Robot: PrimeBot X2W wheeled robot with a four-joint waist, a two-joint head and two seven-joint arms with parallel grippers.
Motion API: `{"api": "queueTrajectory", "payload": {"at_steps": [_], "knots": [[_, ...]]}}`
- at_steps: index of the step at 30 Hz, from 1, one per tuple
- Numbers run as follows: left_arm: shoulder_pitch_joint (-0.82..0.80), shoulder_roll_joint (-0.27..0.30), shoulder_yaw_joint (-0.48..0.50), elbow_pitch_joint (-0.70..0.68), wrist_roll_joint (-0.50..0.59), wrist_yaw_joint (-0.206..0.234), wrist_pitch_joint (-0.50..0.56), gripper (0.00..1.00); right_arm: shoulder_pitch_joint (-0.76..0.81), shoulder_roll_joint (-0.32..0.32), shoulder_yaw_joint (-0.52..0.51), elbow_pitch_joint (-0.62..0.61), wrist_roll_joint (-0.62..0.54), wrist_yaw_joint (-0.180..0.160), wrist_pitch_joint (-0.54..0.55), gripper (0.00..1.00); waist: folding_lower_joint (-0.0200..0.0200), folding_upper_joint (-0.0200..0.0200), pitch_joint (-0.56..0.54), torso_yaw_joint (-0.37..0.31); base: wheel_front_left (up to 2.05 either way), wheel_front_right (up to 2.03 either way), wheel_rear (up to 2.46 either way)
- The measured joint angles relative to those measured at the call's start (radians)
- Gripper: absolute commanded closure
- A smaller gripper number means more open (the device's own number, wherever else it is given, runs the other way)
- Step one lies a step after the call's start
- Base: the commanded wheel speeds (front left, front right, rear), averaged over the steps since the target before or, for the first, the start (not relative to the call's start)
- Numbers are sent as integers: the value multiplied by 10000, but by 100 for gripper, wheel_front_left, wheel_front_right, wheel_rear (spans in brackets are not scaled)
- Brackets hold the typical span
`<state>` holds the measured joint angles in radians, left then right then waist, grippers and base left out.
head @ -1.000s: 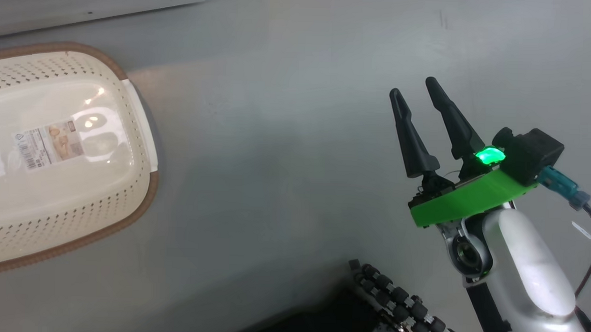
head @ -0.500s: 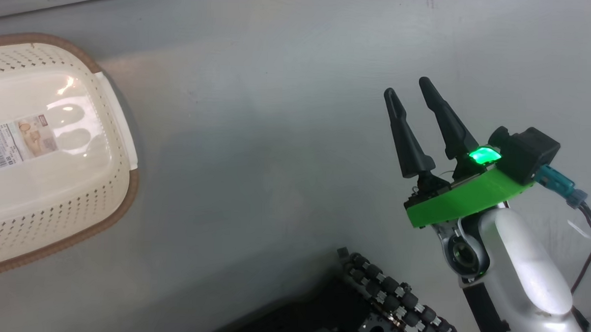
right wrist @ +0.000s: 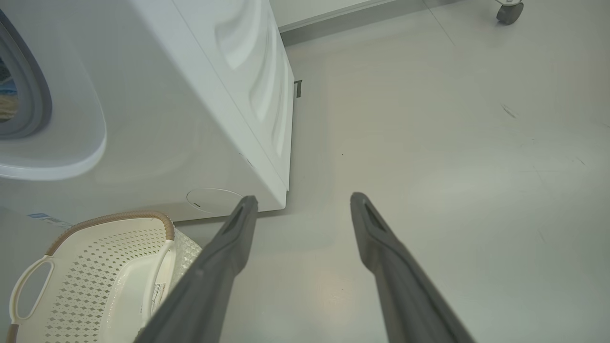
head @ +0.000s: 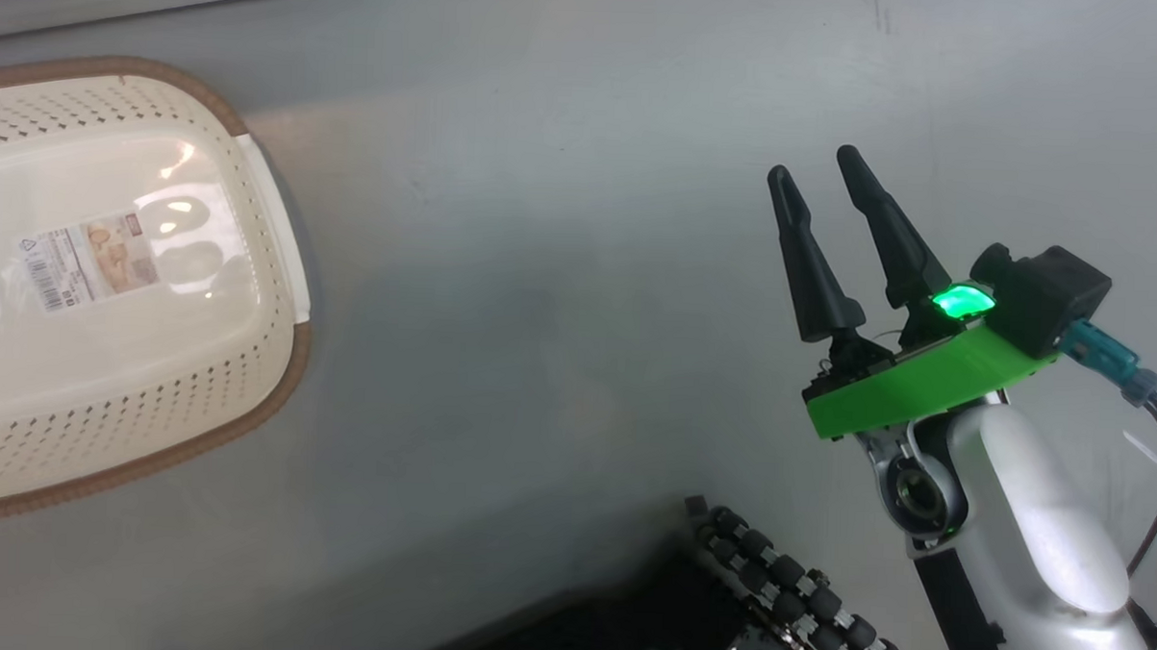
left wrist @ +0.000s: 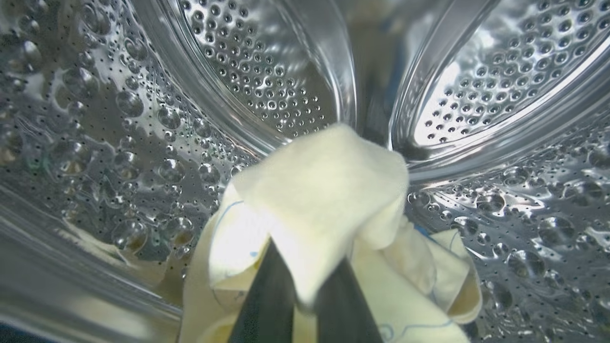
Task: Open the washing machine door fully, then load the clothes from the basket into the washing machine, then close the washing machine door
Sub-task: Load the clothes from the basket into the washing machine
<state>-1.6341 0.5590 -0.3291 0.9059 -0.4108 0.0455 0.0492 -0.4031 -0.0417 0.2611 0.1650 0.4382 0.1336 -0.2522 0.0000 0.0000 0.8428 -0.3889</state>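
Observation:
In the left wrist view my left gripper [left wrist: 305,286] is deep inside the washing machine's steel perforated drum [left wrist: 248,71]. It is shut on the pale yellow clothes [left wrist: 324,200], which bunch over its fingertips and hang down to the drum wall. The cream basket [head: 143,387] stands on the floor at the left of the head view, with a sticker on its bare bottom; it is also at lower left as basket [right wrist: 95,267]. My right gripper [head: 815,165] hovers open over bare floor, well right of the basket. The white washing machine [right wrist: 181,119] stands beyond the basket. The washing machine door is out of view.
My wheeled base [head: 781,601] sits at the bottom of the head view. The grey gasket [right wrist: 33,95] edges the machine's opening. A caster wheel [right wrist: 509,10] stands on the floor far off at upper right. Grey floor stretches to the right of the machine.
The head camera swung, shifting the whole picture sideways and back. My right gripper has kept its open pose.

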Motion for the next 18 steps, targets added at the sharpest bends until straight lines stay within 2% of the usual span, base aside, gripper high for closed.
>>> {"api": "queueTrajectory", "payload": {"at_steps": [1, 2, 9, 18], "knots": [[117, -15, 4, 0, -48, 44, 54, 52, 1, 0, -6, 12, -2, 0, 0, 0, 0, 0, -26, 47, 0, 0, 0], [230, -31, 4, -19, -46, 96, 59, 0, 1, 0, -19, 27, -2, 0, 0, 0, 0, 0, -55, 93, 0, 0, 0], [1247, -173, 161, -763, -460, 282, -217, 0, 1, 0, -196, 38, -226, 0, 0, 0, 0, 0, -335, 368, 0, 0, 0], [3757, -393, 293, -2656, -709, 1064, -1154, 0, 72, -2, -742, 36, -642, 0, 0, 0, 0, 0, -874, 805, 0, 0, 0]]}}
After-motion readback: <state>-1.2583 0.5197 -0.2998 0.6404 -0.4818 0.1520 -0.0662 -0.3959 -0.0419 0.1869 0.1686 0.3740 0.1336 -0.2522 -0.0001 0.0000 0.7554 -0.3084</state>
